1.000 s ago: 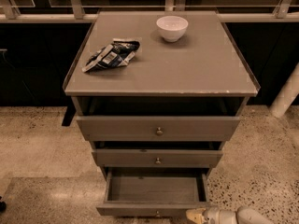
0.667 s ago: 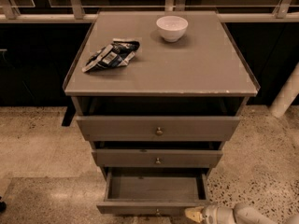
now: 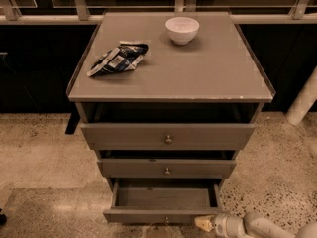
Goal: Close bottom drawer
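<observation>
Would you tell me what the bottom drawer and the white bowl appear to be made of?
Bottom drawer: matte grey-brown wood, probably painted; flat, dull panels. White bowl: likely glazed ceramic, smooth with soft sheen. The claw is at the drawer's front right corner.

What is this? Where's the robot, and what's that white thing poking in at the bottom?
That white thing is the robot's arm. At its tip is the gripper, which is the robot's hand. It is low down on the right, close to the front of the bottom drawer.

There is one camera, and it looks down at a cabinet from the front. The bottom drawer is pulled out, and I see nothing inside it. The robot's job is to push it shut.

On top of the cabinet sit a white bowl and a crumpled bag. I can't see anything in the gripper.
</observation>
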Tool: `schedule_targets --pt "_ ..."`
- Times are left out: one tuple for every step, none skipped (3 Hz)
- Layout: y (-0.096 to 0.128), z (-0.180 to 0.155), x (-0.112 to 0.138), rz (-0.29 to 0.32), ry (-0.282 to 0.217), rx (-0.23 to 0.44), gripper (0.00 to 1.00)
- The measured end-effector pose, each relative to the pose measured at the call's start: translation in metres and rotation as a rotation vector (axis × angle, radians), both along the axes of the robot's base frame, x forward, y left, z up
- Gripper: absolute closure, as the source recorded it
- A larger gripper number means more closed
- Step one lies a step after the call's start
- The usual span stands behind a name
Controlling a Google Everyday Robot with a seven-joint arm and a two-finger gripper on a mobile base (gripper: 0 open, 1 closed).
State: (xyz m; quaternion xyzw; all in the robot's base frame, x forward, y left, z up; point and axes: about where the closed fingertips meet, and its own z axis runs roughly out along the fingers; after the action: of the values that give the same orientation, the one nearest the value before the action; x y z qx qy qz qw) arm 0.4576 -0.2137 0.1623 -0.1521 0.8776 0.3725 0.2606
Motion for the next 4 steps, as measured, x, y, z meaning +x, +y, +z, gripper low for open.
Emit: schedule_targets --pt "-0.003 0.003 0.012 -0.052 -0.048 -0.047 1.00" --pt "-0.011 0.016 0.025 -0.113 -0.115 -0.130 1.00" --pt "-0.005 0.013 0.032 -0.099 -0.115 -0.120 1.00" --pt "0.005 -0.001 0.047 -0.067 -0.121 -0.105 1.00"
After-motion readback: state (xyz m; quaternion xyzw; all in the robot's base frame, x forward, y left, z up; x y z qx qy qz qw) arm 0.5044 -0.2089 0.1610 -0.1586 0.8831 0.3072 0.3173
